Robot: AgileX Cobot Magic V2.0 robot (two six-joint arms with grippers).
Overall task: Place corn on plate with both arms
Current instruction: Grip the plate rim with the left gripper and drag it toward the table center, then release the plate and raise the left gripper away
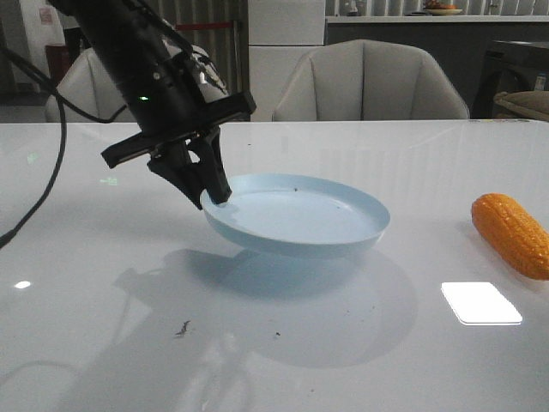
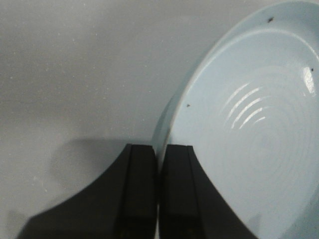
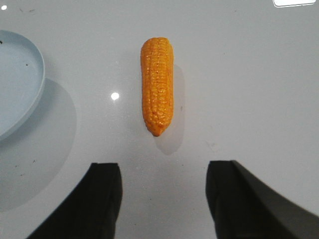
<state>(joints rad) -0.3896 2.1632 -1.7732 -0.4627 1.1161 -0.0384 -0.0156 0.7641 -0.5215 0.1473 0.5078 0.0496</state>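
There, the corn (image 3: pixel 158 84) lay lengthwise, tip toward the partly open, empty right gripper (image 3: pixel 164 199); the left gripper (image 1: pixel 208 187) pinched the plate (image 1: pixel 300 219) rim, lifted.

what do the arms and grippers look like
The left arm is matte black and tube-shaped, with a small green light and loose black cables trailing from it. A flat black crossbar carries the left gripper, two tapering black fingers with flat inner faces. The right gripper shows only two black, unmarked fingers.
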